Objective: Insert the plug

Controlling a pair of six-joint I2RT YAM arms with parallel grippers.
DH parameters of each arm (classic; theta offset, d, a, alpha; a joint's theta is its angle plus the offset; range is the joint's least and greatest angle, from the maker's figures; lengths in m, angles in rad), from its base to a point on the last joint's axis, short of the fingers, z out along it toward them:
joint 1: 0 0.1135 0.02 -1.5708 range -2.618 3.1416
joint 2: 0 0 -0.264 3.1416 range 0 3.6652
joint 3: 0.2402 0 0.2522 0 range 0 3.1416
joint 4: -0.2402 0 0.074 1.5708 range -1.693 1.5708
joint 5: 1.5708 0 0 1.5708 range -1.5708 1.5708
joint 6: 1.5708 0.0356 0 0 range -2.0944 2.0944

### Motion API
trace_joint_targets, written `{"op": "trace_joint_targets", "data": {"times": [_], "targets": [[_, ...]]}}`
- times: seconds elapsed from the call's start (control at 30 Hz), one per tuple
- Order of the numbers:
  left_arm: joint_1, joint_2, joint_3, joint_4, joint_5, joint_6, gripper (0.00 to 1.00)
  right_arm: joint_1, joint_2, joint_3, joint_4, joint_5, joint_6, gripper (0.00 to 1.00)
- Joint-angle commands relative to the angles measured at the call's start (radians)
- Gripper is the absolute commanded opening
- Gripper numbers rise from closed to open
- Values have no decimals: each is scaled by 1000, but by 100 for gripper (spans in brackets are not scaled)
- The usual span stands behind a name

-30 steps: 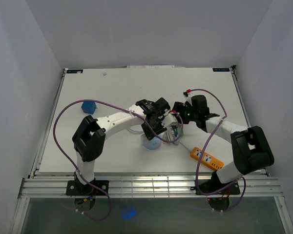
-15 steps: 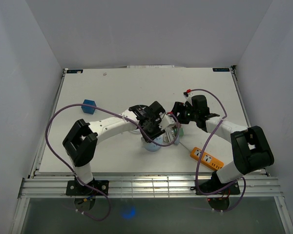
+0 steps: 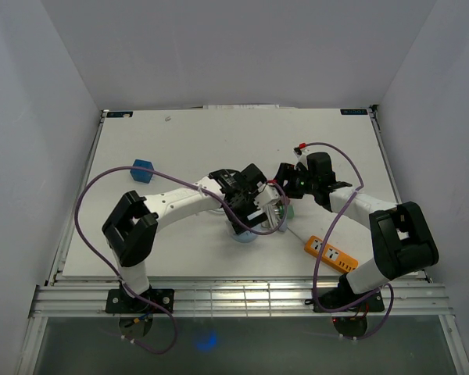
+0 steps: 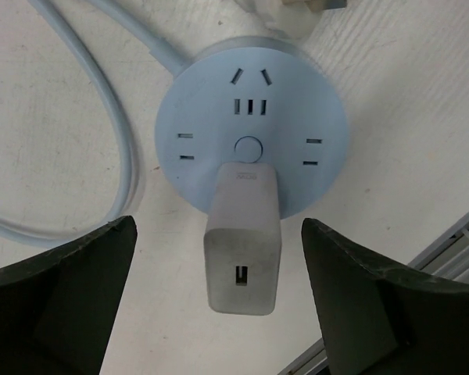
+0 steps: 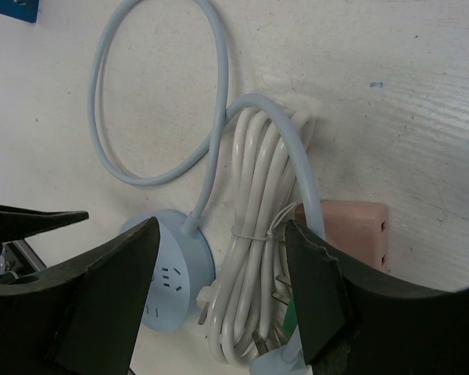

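One step, and the main one, is looking finished. The white rectangular USB charger plug (image 4: 242, 234) is standing in the nearest outlet of the pale blue round socket hub (image 4: 254, 117), with its USB port facing up at the left wrist camera and no prongs showing at its foot. The hub is lying flat on the white counter (image 3: 180, 141), near the middle and between the two arms, and its pale blue cord (image 4: 113, 133) is curling away to one side.

The left jaws are standing wide apart. Their dark fingers (image 4: 62, 297) are flanking the charger, one on each side and both clear of it, so nothing is gripping the plug.

The right jaws are also standing apart, hovering over a tied coil of white cable (image 5: 254, 266) that is lying just beside the hub. The coil is sitting between them, but I am not seeing them pinch it. A pink rectangular adapter block (image 5: 352, 230) is lying against the coil's far side.

An orange power strip (image 3: 332, 254) is lying near the right arm's base and a small blue cube (image 3: 142, 170) is sitting well off to the left; neither is playing a part.

Judging from this, little is remaining: the left arm is needing only to lift straight away without nudging the charger. Whether the prongs are seated to full depth is not showing from these angles.
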Motion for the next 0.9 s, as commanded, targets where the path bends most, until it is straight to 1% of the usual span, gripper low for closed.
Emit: {"op": "trace_joint_targets", "data": {"times": [0.0, 0.2, 0.27, 0.4, 0.53, 0.67, 0.7, 0.77, 0.87], "targets": [[2, -73, 1, 17, -77, 9, 98, -8, -14, 12, 8, -16, -6, 72], [2, -159, -6, 50, -127, 3, 98, -9, -30, 9, 2, -13, -10, 72], [2, -191, -22, 86, -152, -5, 98, -8, -39, 6, -7, -7, -13, 72], [2, -290, -54, 146, -172, -37, 98, -11, -71, 1, -44, 8, -23, 72], [2, -414, -88, 214, -160, -100, 98, -11, -145, -5, -124, 70, -38, 73], [2, -466, -100, 246, -92, -245, 98, -9, -212, -19, -228, 137, -67, 73], [2, -469, -101, 246, -53, -288, 98, -9, -235, -22, -240, 149, -73, 73], [2, -471, -108, 246, -55, -363, 98, -9, -249, -31, -256, 180, -98, 73], [2, -465, -143, 257, -81, -413, 98, -11, -249, -34, -267, 185, -125, 72]]}}
